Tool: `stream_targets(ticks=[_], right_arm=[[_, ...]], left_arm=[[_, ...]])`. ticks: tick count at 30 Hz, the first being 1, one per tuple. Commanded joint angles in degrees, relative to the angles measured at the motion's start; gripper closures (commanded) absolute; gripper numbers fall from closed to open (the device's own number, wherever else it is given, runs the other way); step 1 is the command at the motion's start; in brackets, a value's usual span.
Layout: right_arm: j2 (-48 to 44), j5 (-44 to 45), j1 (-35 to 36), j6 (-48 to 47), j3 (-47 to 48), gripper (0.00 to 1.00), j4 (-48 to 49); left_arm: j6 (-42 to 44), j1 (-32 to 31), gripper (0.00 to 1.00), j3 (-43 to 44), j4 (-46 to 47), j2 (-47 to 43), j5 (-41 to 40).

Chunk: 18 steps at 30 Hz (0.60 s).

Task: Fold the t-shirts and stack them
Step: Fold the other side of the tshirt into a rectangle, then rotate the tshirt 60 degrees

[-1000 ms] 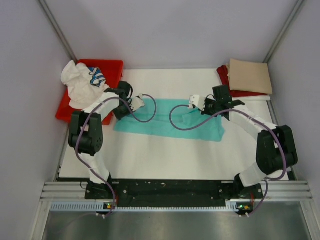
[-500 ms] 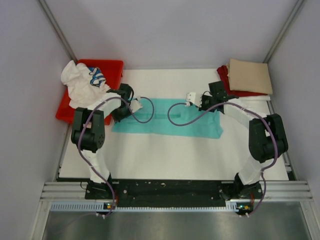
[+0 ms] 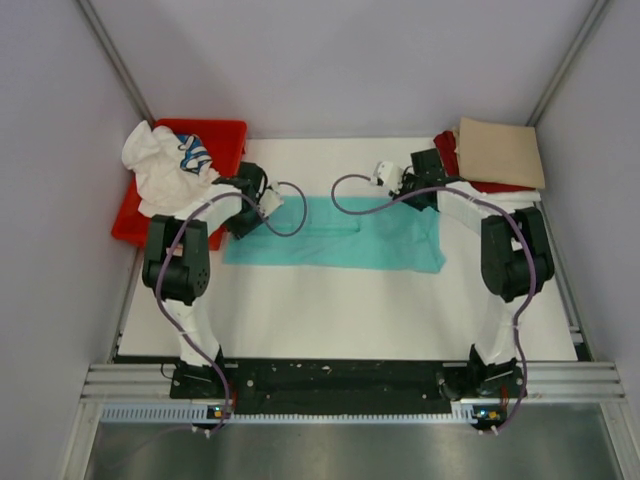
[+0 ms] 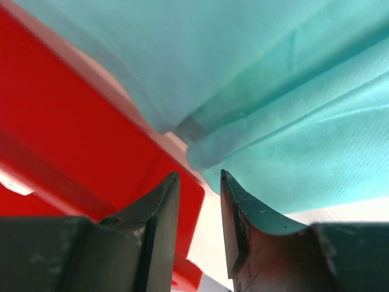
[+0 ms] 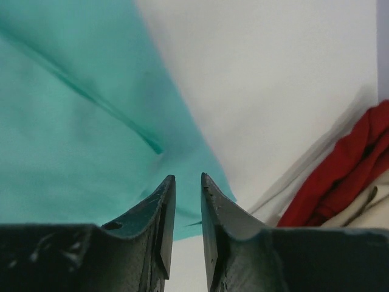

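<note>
The teal t-shirt [image 3: 340, 233] lies flat as a wide band across the middle of the table. My left gripper [image 3: 237, 220] sits at the middle of its left end, beside the red tray; in the left wrist view [image 4: 200, 173] the jaws stand slightly apart with nothing between them and the teal cloth [image 4: 292, 91] lies just beyond. My right gripper [image 3: 422, 197] sits at the far right corner; its jaws [image 5: 187, 176] are also slightly apart and empty over the teal edge [image 5: 73, 121]. The white t-shirt [image 3: 158, 170] and striped t-shirt [image 3: 195, 152] lie crumpled in the tray. The folded tan t-shirt [image 3: 500, 152] rests on the dark red t-shirt [image 3: 448, 150].
The red plastic tray [image 3: 225, 135] stands at the far left, its corner close to my left fingers [image 4: 91, 146]. The dark red cloth [image 5: 346, 164] lies just right of my right gripper. Grey walls enclose the white table [image 3: 340, 310] on three sides.
The right gripper has moved toward the far edge of the teal shirt; the left one has barely moved. The shirt now lies flatter, its far edge straighter.
</note>
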Motion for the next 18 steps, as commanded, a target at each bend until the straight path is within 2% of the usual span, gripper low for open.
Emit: stream_targets(ticks=[1,5,7,9,10,12,14,18], right_arm=[[1.0,7.9,-2.7,17.8,8.1,0.75,4.3],[-3.0,8.9,-3.9,29.6,9.0,0.72,3.8],[-6.3,7.5,-3.8,36.7,8.0,0.72,2.4],[-9.5,6.2,-3.8,46.5,6.2,0.73,0.0],[-10.6,5.8,-3.8,51.6,5.4,0.75,-1.8],[-12.4,3.3,-3.8,60.8,1.9,0.88,-5.6],[-14.3,-0.5,-3.8,66.5,-3.6,1.0,-5.3],[-14.8,-3.3,-3.8,73.1,-13.6,1.0,-1.7]], left_arm=[[-4.9,0.4,0.61,1.3,9.1,-7.1,0.8],[-6.1,0.4,0.62,1.0,11.3,-9.4,-1.4],[-5.0,0.2,0.7,1.1,8.7,-10.5,2.4],[-1.9,-0.2,0.73,-0.3,6.4,-11.6,9.7],[-1.4,-0.7,0.76,-1.3,5.8,-11.8,11.3],[-0.9,-1.4,0.83,-3.1,4.6,-10.8,10.8],[-0.9,-1.5,0.88,-4.6,5.1,-9.0,8.6],[-0.8,-1.5,0.88,-6.8,8.2,-5.3,3.8]])
